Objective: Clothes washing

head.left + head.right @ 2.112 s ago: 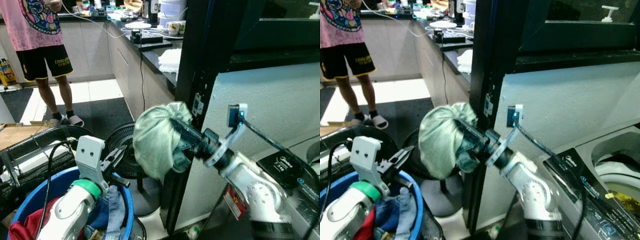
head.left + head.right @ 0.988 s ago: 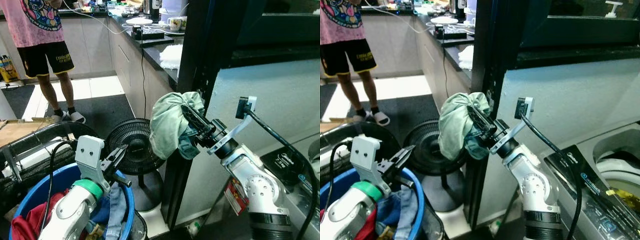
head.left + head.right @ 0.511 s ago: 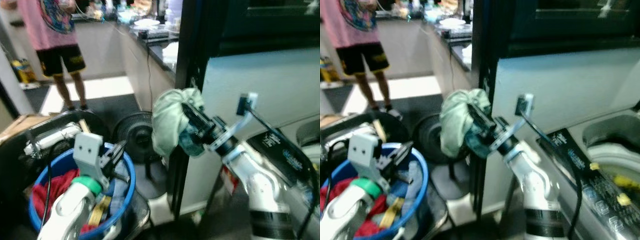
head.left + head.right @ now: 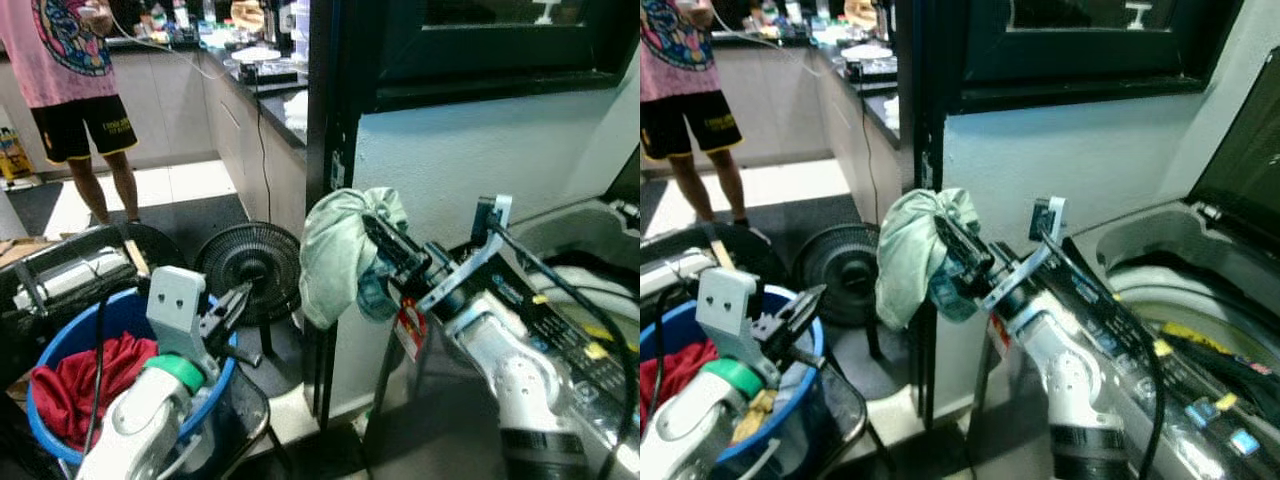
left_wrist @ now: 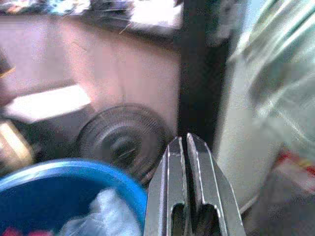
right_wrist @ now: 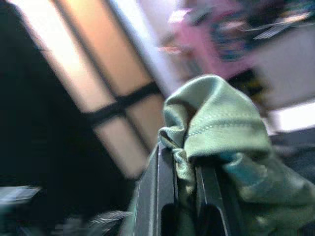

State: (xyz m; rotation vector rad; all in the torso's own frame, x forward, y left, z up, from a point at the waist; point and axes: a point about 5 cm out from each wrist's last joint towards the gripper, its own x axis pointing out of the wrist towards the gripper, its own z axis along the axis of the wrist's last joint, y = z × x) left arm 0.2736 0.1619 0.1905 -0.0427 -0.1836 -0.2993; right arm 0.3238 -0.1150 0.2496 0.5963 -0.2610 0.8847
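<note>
Kitchen floor is seen below. Nearest, the left gripper (image 4: 232,305), fingers closed on nothing, hovers over a blue basket (image 4: 60,345). Farther, a green cloth (image 4: 335,250) is pinched by the right gripper (image 4: 378,235) short of the washer (image 4: 1160,290); snagging or dropping is risked.

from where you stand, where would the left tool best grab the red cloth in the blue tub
Probably from above, at the raised bunched fold in the middle of the red cloth. It lies heaped inside the blue tub, whose wall blocks any sideways approach. The left tool hovers shut over the rim.
</note>
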